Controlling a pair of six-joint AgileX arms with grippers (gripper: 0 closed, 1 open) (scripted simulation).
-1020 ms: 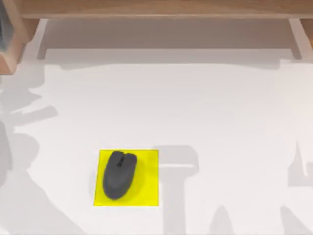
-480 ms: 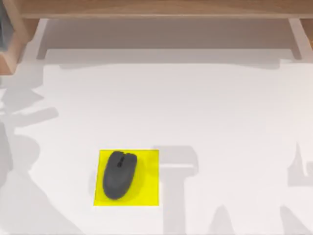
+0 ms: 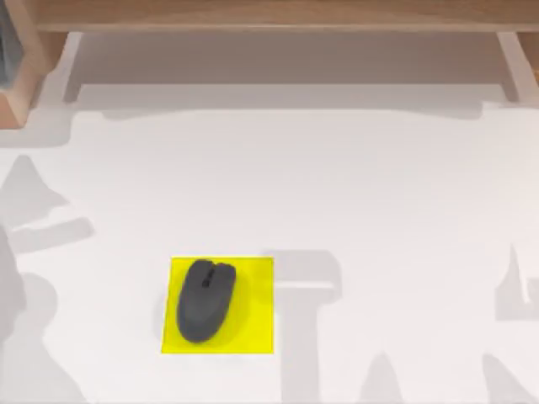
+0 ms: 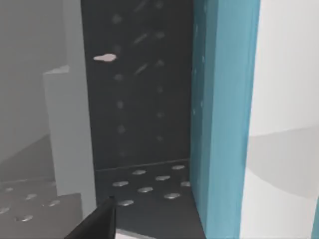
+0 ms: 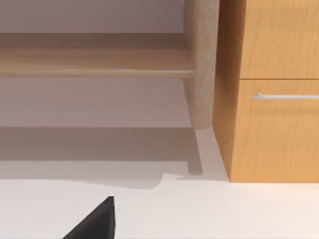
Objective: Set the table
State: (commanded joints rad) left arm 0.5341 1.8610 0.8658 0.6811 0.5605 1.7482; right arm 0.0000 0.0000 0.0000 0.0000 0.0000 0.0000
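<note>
The table (image 3: 379, 210) spreads wide and white beneath both arms; it looks rigid, heavy and fixed, nothing to grasp. The wooden shelf (image 3: 269, 17) runs along its far edge. The yellow mat (image 3: 253, 307) looks thin and flat; the smooth, light-looking mouse (image 3: 205, 300) resting on it suits a pinch across its sides. Whether either gripper is wide or narrow, I cannot tell
</note>
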